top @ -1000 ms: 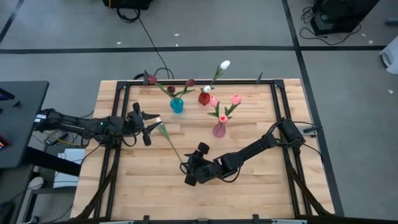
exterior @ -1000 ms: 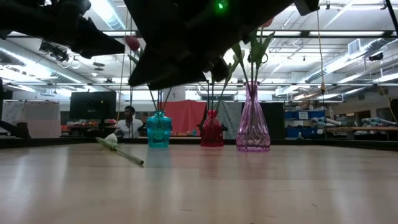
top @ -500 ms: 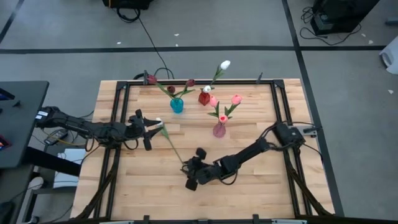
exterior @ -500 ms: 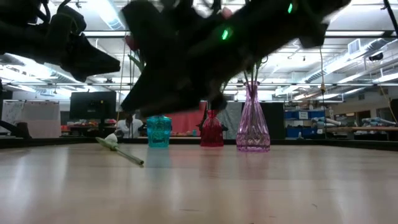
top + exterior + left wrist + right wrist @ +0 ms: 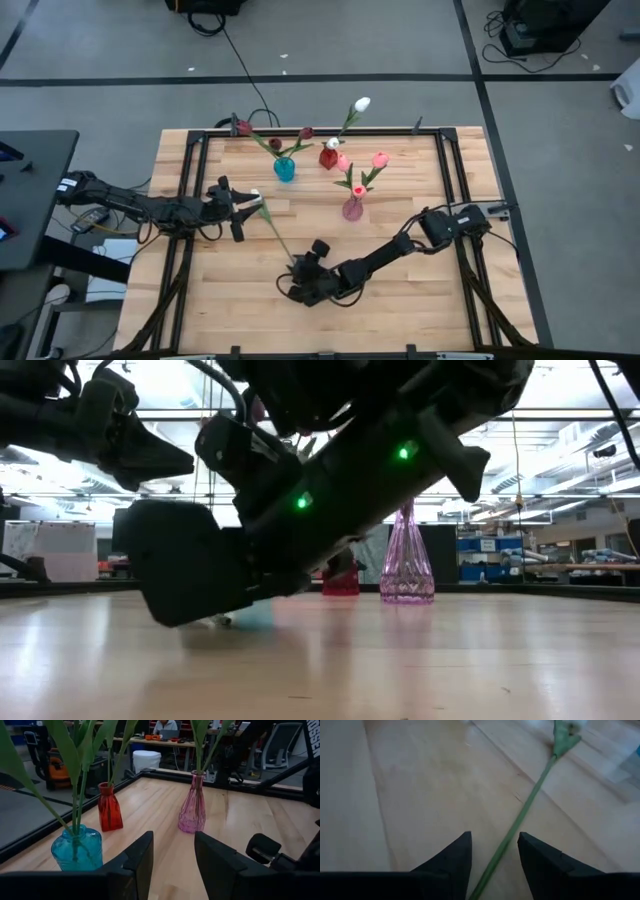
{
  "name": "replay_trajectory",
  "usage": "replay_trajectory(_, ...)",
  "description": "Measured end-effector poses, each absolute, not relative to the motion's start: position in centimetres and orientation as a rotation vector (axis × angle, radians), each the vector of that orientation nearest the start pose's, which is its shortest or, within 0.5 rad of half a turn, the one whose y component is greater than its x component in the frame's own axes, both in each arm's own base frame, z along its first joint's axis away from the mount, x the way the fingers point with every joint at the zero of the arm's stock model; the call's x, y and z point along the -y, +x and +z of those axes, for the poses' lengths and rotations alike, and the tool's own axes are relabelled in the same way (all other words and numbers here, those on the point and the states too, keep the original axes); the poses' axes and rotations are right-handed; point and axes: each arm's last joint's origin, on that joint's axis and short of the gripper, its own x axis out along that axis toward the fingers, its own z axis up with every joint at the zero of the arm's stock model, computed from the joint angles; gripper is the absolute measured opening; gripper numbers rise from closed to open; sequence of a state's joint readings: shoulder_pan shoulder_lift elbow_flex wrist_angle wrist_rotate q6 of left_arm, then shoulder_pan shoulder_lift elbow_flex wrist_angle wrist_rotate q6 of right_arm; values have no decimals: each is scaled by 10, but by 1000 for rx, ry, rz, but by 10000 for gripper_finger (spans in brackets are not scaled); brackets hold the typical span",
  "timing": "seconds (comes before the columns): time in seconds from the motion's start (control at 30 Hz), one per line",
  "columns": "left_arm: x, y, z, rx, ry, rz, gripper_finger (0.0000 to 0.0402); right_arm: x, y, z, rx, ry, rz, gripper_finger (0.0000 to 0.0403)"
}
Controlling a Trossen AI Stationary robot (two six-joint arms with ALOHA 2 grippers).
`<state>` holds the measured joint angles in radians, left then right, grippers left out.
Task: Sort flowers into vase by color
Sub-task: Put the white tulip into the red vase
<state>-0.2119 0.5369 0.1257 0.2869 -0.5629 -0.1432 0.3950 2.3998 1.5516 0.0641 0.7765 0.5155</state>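
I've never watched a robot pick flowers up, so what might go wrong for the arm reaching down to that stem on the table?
The thin green stem lies flat on the wooden table between the right pincer's open fingers, so they could scrape the wood or let it slip. The left pincer hovers by the flower's white head, so lifting might knock it.

Pale wood table (image 5: 200, 300) (matt); glossy glass vases (image 5: 193, 805).

low view: right arm (image 5: 330, 490) hides blue vase, most of red vase (image 5: 342, 575) | right wrist: white flower head (image 5: 572, 724) blurred, cut off at top right
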Motion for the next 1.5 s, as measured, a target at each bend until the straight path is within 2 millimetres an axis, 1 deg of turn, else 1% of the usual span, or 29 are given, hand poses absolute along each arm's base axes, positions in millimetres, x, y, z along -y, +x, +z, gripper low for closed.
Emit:
replay_trajectory(0.1,13,133,183,-102,-96,356,147,-166,454,73,-550,77,-524,165)
replay_trajectory(0.17,13,133,181,-114,-103,358,147,-165,453,73,-563,105,-536,146)
replay_trajectory(0.27,13,133,181,-119,-108,356,147,-166,452,72,-588,118,-529,96)
replay_trajectory(0.37,13,133,181,-115,-124,350,147,-164,450,71,-638,134,-504,31)
replay_trajectory(0.4,13,133,182,-109,-127,347,147,-163,450,71,-657,137,-495,17)
replay_trajectory(0.43,13,133,183,-101,-130,344,147,-163,449,70,-673,136,-490,12)
replay_trajectory(0.53,14,134,185,-83,-123,333,147,-162,447,69,-697,138,-498,14)
replay_trajectory(0.63,14,134,186,-70,-128,302,147,-162,445,76,-712,121,-493,6)
replay_trajectory(0.83,17,135,188,-65,-138,221,147,-157,434,103,-773,2,-498,3)
replay_trajectory(1.0,21,136,200,45,-148,68,147,-153,424,134,-762,-39,-556,2)
replay_trajectory(1.1,23,135,205,90,-154,9,147,-156,418,144,-755,-58,-584,2)
replay_trajectory(1.27,24,136,201,55,-151,-24,147,-163,403,167,-705,-81,-644,1)
replay_trajectory(1.5,28,136,198,13,-189,-161,147,-172,388,185,-644,-107,-708,0)
